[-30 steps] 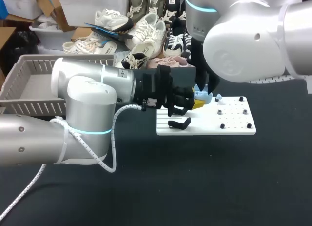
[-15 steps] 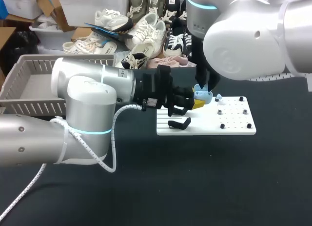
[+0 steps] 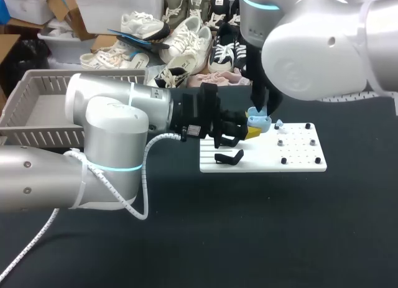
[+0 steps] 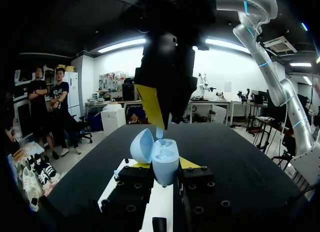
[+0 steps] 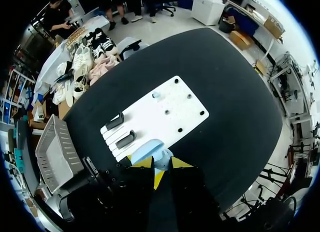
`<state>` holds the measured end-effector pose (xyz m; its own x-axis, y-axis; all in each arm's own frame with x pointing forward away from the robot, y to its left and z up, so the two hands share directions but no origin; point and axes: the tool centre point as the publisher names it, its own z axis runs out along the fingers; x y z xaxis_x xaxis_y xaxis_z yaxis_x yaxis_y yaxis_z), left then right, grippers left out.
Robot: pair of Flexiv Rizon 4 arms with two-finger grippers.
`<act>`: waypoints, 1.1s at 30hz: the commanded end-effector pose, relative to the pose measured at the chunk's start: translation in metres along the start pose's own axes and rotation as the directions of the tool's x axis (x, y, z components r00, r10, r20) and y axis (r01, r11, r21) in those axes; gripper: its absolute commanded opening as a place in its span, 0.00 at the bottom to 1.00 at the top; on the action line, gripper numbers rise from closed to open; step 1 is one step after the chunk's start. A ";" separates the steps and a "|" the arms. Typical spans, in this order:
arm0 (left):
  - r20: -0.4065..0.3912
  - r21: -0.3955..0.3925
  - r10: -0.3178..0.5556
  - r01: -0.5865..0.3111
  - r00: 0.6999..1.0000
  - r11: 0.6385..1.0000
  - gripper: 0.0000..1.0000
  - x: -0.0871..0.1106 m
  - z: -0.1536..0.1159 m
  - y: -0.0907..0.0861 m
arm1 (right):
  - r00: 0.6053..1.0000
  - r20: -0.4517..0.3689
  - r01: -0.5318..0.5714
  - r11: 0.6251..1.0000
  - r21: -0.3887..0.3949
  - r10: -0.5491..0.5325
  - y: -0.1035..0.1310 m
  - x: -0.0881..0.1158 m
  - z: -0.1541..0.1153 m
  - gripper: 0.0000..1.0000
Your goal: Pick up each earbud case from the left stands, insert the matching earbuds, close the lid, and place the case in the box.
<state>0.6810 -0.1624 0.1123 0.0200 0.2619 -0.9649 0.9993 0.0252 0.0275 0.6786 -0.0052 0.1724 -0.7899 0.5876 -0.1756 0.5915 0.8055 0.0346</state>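
A light-blue earbud case [image 3: 259, 122] with its lid swung open is held over the near left of the white board [image 3: 261, 163]. My left gripper [image 3: 254, 131] is shut on it from both sides, and the left wrist view shows the case [image 4: 164, 159] upright between the yellow tips. My right gripper [image 3: 257, 112] hangs straight above the open case, its yellow fingers [image 4: 150, 104] pinched on a small pale earbud [image 4: 167, 123] just over the cavity. From the right wrist the case [image 5: 149, 151] peeks out below its gripper [image 5: 161, 164]. Another pale earbud [image 3: 278, 123] rests on the board.
Black stands [image 3: 229, 157] sit on the board's left part and small black pegs [image 3: 283, 160] on its right part. A grey slatted basket [image 3: 37, 107] stands at the far left of the table. Dark tabletop stretches in front of the board.
The right arm has shifted very slightly; both grippers and the case stay where they were.
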 end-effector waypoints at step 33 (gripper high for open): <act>0.001 0.001 0.000 0.000 1.000 1.000 0.00 0.000 0.000 0.001 | 0.999 -0.036 -0.005 1.000 -0.006 0.005 0.000 0.006 0.015 0.00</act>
<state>0.6810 -0.1622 0.1120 0.0198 0.2623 -0.9648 0.9993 0.0254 0.0274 0.6761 -0.0030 0.1574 -0.7923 0.5934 -0.1415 0.5942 0.8032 0.0414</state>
